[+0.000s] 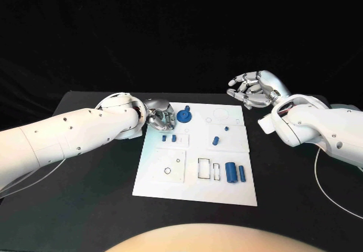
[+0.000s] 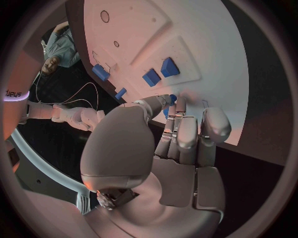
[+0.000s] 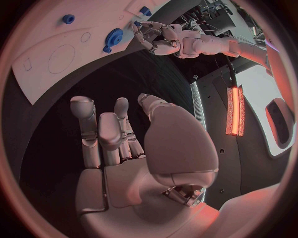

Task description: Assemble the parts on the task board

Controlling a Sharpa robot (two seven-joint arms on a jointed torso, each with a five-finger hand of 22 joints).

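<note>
Parts lie scattered on the task board (image 1: pixel 195 189) mid-table, so my left hand (image 1: pixel 159 116) hovers at its far-left corner beside the blue gear (image 1: pixel 186 114), fingers curled around a small blue part, while my right hand (image 1: pixel 254 90) waits raised, fingers spread, empty.

Pretty bare setup honestly. There's a black table (image 1: pixel 91 210) with a matte top, and its far edge runs straight across the head view. Behind it everything is just black, like a dark backdrop (image 1: pixel 181 42), no wall detail you can make out. From the right wrist view you get a bit more of the room: a long glowing orange-red light strip (image 3: pixel 235 110) standing upright off to the side of the table, plus some dark equipment and cables (image 3: pixel 214 12) further back, too murky to tell what it is.
</note>
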